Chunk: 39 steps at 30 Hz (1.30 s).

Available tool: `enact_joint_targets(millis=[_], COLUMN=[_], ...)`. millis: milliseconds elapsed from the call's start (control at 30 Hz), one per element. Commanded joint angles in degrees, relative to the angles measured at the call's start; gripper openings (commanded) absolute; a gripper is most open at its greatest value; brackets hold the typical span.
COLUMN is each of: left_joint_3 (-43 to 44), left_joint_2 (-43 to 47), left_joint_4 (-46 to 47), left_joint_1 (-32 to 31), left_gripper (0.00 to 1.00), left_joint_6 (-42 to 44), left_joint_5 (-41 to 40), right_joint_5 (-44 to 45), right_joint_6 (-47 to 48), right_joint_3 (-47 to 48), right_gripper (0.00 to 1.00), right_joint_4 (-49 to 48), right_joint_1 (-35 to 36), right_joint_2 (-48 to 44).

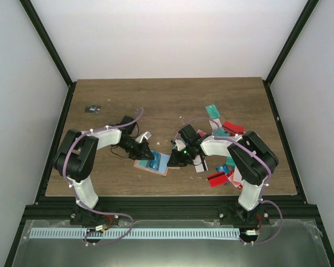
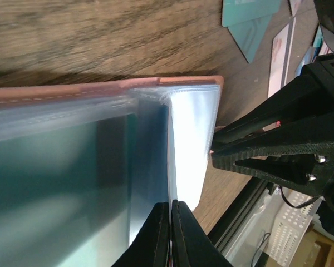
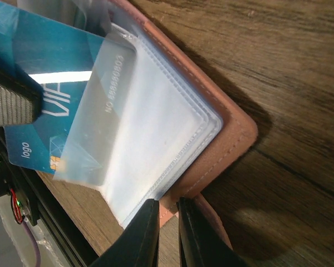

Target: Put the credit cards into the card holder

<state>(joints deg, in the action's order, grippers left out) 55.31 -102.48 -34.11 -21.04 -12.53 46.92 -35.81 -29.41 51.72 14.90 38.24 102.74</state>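
Card holder: the card holder (image 1: 161, 166) lies open on the table (image 1: 172, 100), near the front edge and midway between the two arms, pink cover down and its clear pockets facing up.
Left gripper: the left gripper (image 1: 148, 154) comes in from the left. In its wrist view the jaws are pressed together on the blue card, seen edge-on. I take that as sliding the card into a clear pocket.
Right gripper: the right gripper (image 1: 174, 159) meets the holder from the right. Its jaws are pinched on the holder's near corner, where the clear plastic meets the pink rim. This looks like a hold to stop the holder sliding.
Blue card: a blue card (image 3: 50, 72) sits partly under a clear pocket. Its printed number reads through the plastic, and its chip end sticks out towards the near side. It looks only part seated to me.
Credit cards: the remaining credit cards (image 1: 218, 179), red, teal and pale ones, are scattered on the right side of the table. They lie well apart from the holder, so most of the job looks undone.
Other: a small dark object (image 1: 92, 108) rests far left and plays no part here.
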Motion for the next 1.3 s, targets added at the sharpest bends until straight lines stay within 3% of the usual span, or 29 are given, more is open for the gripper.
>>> enact_joint_targets(millis=[0, 1267], left_joint_3=[0.6, 4.3], left_joint_2=[-1.7, -11.3], left_joint_4=[3.6, 0.9], left_joint_1=[-0.7, -2.8], left_gripper=[0.04, 0.04], left_joint_6=[-0.7, 3.4], left_joint_5=[3.8, 4.8], right_joint_5=[2.2, 3.5], right_joint_6=[-0.3, 1.9], right_joint_3=[-0.3, 3.0], right_gripper=[0.14, 0.13], right_joint_4=[-0.4, 0.5], right_joint_1=[0.7, 0.7], right_joint_2=[1.9, 5.3])
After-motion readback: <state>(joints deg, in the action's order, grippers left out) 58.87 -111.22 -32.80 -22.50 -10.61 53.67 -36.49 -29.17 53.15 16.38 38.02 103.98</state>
